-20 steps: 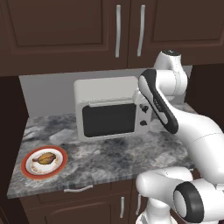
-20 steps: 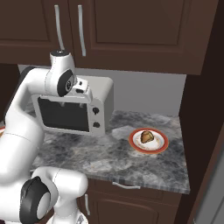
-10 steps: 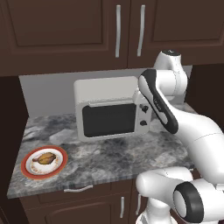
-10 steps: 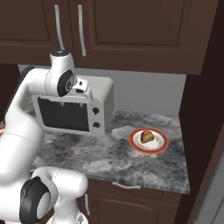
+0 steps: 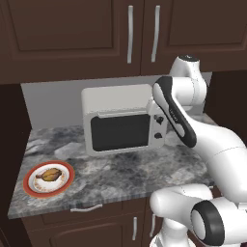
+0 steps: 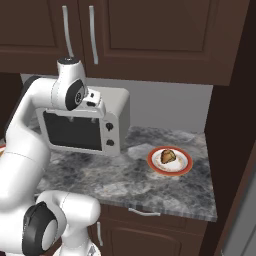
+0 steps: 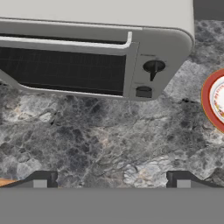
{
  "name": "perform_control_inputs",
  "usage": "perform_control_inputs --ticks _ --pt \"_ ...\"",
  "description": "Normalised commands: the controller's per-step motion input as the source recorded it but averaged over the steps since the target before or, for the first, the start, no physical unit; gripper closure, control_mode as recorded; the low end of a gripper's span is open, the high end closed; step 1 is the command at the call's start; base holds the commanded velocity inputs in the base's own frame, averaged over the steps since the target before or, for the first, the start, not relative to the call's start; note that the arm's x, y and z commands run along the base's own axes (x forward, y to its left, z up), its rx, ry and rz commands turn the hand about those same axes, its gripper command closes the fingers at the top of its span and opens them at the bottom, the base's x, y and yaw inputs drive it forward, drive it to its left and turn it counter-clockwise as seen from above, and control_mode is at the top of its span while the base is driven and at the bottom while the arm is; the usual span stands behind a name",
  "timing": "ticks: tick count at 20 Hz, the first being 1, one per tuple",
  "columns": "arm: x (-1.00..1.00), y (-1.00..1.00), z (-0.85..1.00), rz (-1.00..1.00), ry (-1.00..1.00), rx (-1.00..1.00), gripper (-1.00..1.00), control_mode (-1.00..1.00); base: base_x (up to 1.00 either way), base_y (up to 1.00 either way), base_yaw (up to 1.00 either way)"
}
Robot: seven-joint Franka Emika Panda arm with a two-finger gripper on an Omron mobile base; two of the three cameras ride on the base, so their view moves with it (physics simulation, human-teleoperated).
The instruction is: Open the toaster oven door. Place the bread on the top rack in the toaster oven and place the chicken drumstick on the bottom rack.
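The toaster oven [image 7: 87, 52] is cut off at the hand view's left edge, a red-rimmed plate [image 7: 214, 103] at its right. Both racks are hidden behind the shut toaster oven door [image 5: 120, 131].

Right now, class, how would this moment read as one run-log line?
gripper: open, above oven door handle | oven door: closed | food: on plates on counter | step: door not yet opened

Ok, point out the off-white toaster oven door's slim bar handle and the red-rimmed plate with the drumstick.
slim pale bar handle [image 7: 65, 42], hand view, middle of the bar.
red-rimmed plate [image 6: 186, 167], right base view, its right rim.
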Motion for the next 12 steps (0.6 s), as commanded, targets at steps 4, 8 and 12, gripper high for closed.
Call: perform_control_inputs --ticks 4,8,12 --pt "-0.08 0.0 0.0 0.0 -0.03 0.0 -1.0 -1.0 0.0 0.0 0.0" --pt "-0.21 0.09 -0.09 0.06 -0.09 -0.1 -1.0 -1.0 0.0 0.0 0.0" --pt "-0.23 0.44 -0.02 0.18 -0.2 -0.14 -1.0 -1.0 0.0 0.0 0.0"
